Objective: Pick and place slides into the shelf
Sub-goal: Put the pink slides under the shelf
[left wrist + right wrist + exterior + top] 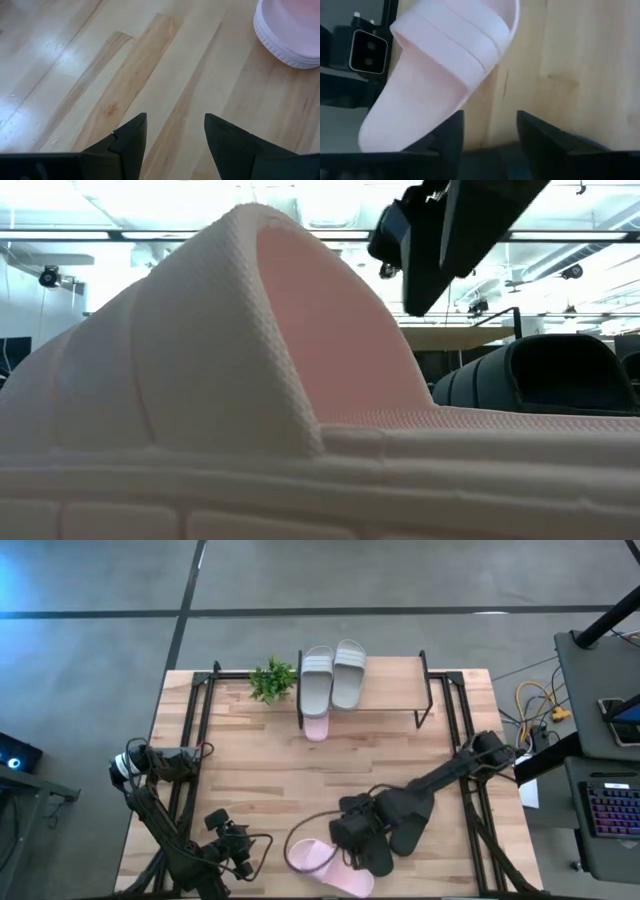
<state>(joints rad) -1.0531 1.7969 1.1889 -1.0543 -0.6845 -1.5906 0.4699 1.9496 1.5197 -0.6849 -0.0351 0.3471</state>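
**Reaching for the pink slide at the table's near edge**

I am the robot, seen from above at a wooden table [250, 770]. My right gripper [487, 135] hovers over the near edge, its two dark fingers spread apart and holding nothing. Just beside it lies a pink slide [325, 866], strap up, resting on the boards close to the table-level camera, whose picture it nearly fills. Black slides [385, 830] lie partly hidden under my right arm.

At the far edge stands the shelf [395, 680]. A grey-green pair [333, 675] sits on its top board, and a second pink slide [315, 727] pokes out beneath it. A small green plant [272, 680] stands beside the shelf.

My left gripper [172, 137] waits low at the near left, fingers parted, empty.

To do this step well, I judge I should centre my open fingers across the pink strap, come down squarely, and close on the strap rather than the soft sole, keeping clear of the black slides alongside.
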